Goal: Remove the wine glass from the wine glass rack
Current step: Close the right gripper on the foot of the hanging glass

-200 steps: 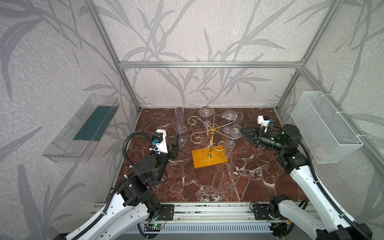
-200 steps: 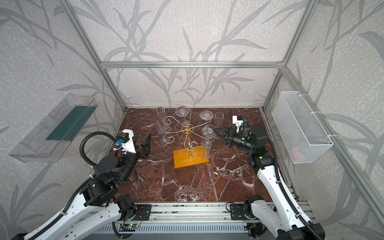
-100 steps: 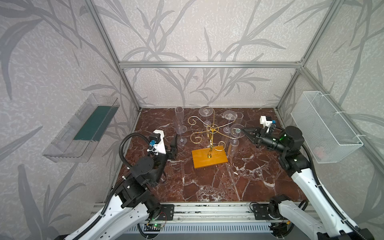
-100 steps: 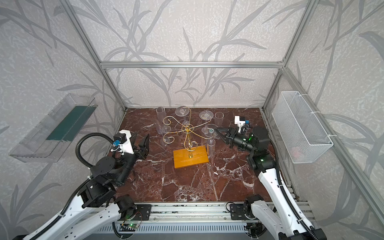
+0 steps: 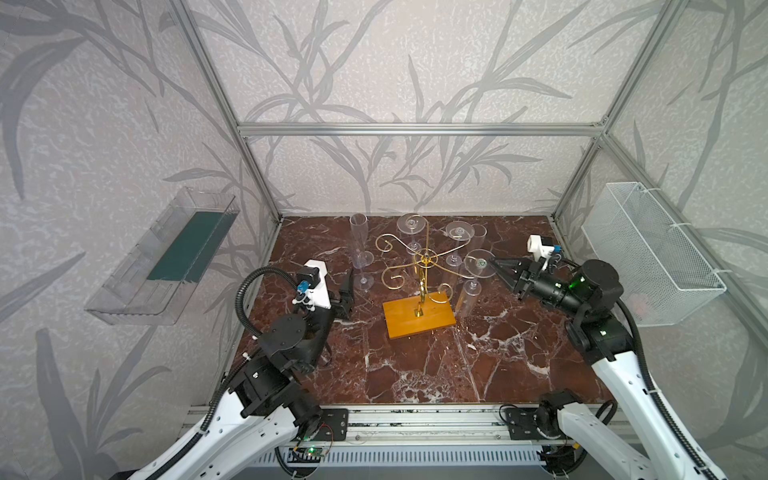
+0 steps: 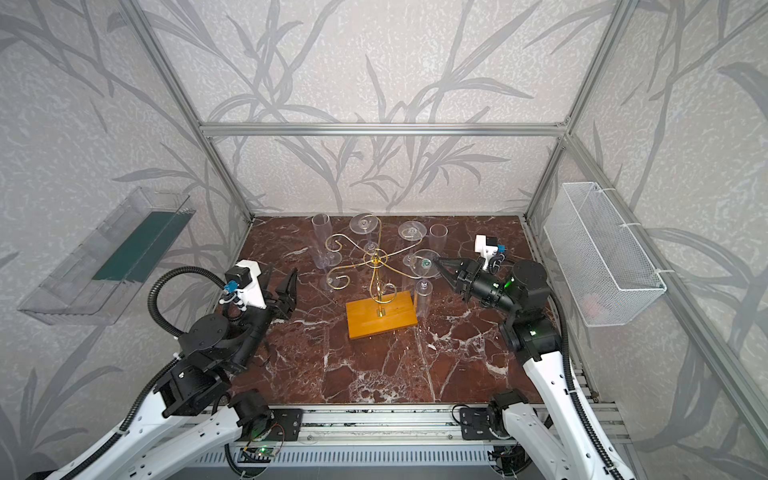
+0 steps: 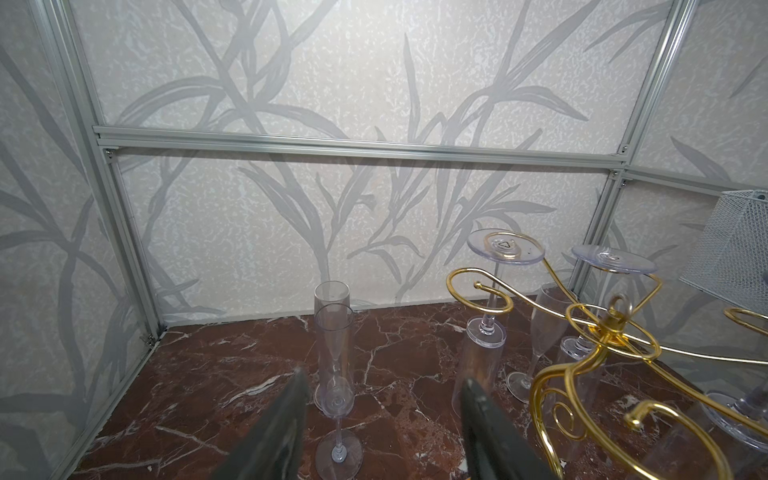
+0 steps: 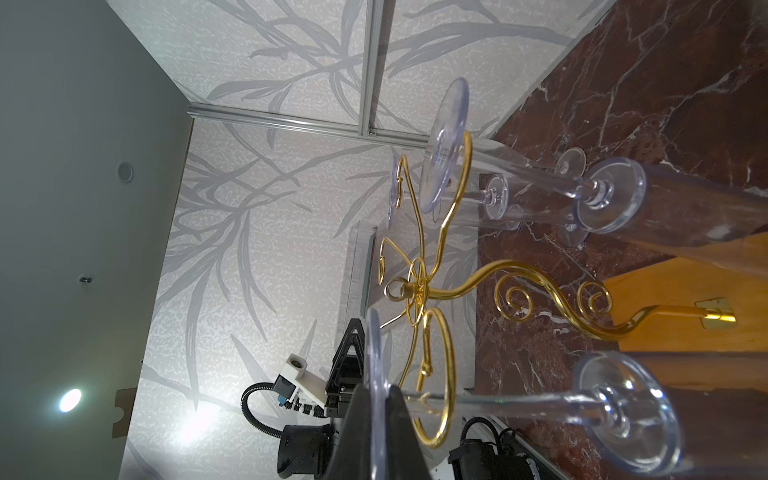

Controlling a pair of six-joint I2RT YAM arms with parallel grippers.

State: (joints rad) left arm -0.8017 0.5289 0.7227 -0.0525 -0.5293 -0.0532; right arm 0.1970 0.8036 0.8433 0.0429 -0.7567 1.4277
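Observation:
The gold wire wine glass rack (image 5: 424, 261) stands mid-table on its orange-yellow wooden base (image 5: 417, 319); both top views show it, as does the right wrist view (image 8: 419, 286). A clear wine glass (image 5: 478, 262) hangs upside down from the rack's right-hand arm. My right gripper (image 5: 493, 266) (image 8: 376, 401) is shut on the edge of that glass's round foot (image 8: 371, 349); the stem still passes through the arm's gold loop (image 8: 446, 374). My left gripper (image 5: 348, 286) (image 7: 384, 380) is open and empty, raised on the left, facing an upright flute (image 7: 334, 353).
Two more glasses (image 5: 411, 224) (image 5: 459, 230) hang from the rack's rear arms. Upright flutes (image 5: 359, 245) (image 5: 480, 237) stand on the marble floor. A white wire basket (image 5: 648, 253) hangs on the right wall and a clear bin (image 5: 166, 257) on the left wall.
My right gripper has shut on the hanging glass's foot and shifted slightly right with it. The left arm has barely moved.

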